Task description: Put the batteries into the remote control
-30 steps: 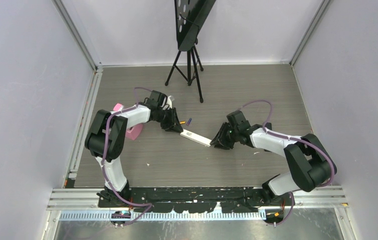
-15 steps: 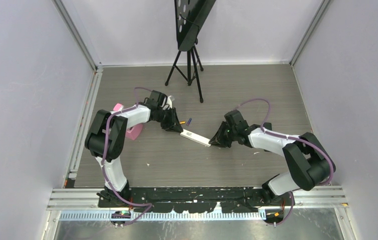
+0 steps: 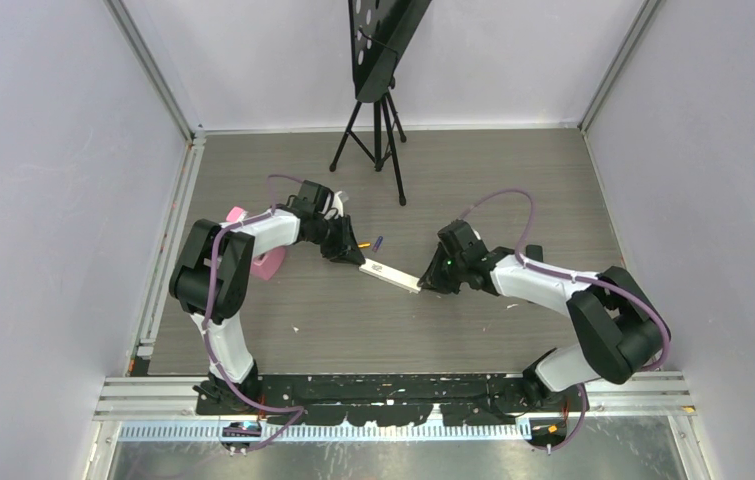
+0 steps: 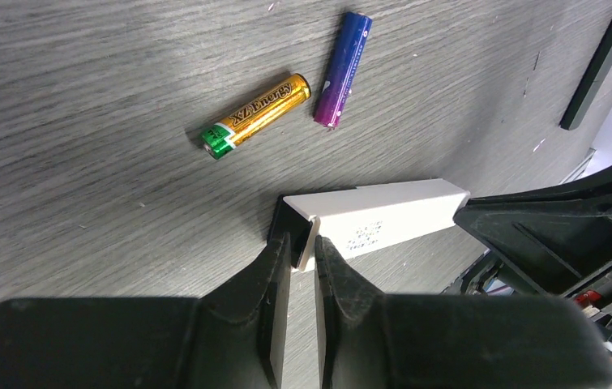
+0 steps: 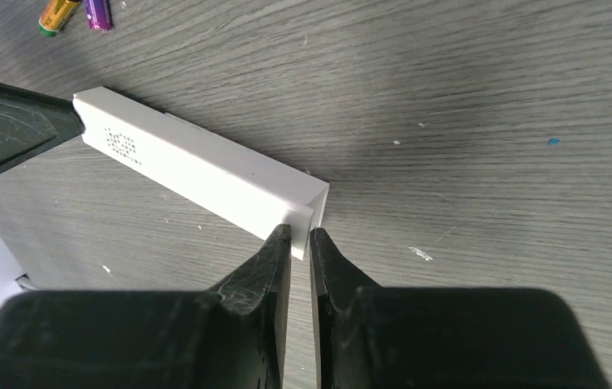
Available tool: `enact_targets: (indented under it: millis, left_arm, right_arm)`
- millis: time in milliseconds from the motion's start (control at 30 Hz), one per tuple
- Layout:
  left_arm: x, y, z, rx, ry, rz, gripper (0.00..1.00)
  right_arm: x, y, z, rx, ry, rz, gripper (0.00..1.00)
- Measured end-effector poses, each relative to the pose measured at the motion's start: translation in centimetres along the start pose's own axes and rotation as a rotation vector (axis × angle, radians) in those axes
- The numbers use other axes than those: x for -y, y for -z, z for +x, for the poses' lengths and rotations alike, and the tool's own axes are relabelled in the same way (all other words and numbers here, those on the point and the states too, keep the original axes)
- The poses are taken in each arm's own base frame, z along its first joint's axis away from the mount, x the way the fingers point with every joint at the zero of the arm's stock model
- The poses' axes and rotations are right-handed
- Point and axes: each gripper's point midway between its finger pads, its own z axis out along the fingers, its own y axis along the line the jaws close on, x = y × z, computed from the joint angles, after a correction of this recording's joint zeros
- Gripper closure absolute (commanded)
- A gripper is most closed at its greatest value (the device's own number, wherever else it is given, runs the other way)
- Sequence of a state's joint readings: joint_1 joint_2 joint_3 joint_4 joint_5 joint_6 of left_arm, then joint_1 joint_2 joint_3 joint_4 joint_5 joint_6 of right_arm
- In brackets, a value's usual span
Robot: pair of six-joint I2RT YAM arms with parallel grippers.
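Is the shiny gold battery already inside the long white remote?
No, the gold-and-green cylinder battery lies on the grey wood-grain table, beside the purple battery, apart from the long white remote.

Remote (image 4: 383, 215): white, patch of fine grey dots on one face.
Gold battery (image 4: 257, 116), left of the pair: orange-yellow, green end band, black lettering.
Purple battery (image 4: 343, 70), right of it: blue fading to magenta.
Table (image 3: 513, 190): grey wood-grain.
Black: left gripper (image 4: 302, 263), right gripper (image 5: 298, 243), tripod (image 3: 381, 130).
Roll (image 3: 269, 264), far left: pink.
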State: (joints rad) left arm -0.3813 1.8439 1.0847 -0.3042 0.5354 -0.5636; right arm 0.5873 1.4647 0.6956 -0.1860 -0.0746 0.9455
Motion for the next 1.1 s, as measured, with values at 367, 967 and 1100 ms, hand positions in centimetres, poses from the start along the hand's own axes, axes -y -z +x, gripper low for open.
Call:
enact_targets:
  millis: [367, 967, 1100]
  left_arm:
    - [0.0, 0.0, 0.0, 0.0, 0.0, 0.0, 0.83]
    - [-0.3, 0.3, -0.9, 0.026, -0.006, 0.014, 0.97]
    - [-0.5, 0.5, -1.5, 0.04, -0.017, 0.014, 1.0]
  right_arm:
    - [0.2, 0.2, -0.5, 0.044, 0.027, 0.042, 0.91]
    - [-1.4, -0.9, 0.6, -0.012, -0.105, -0.047, 1.0]
    - [-1.8, -1.3, 0.9, -0.016, -0.117, -0.056, 1.0]
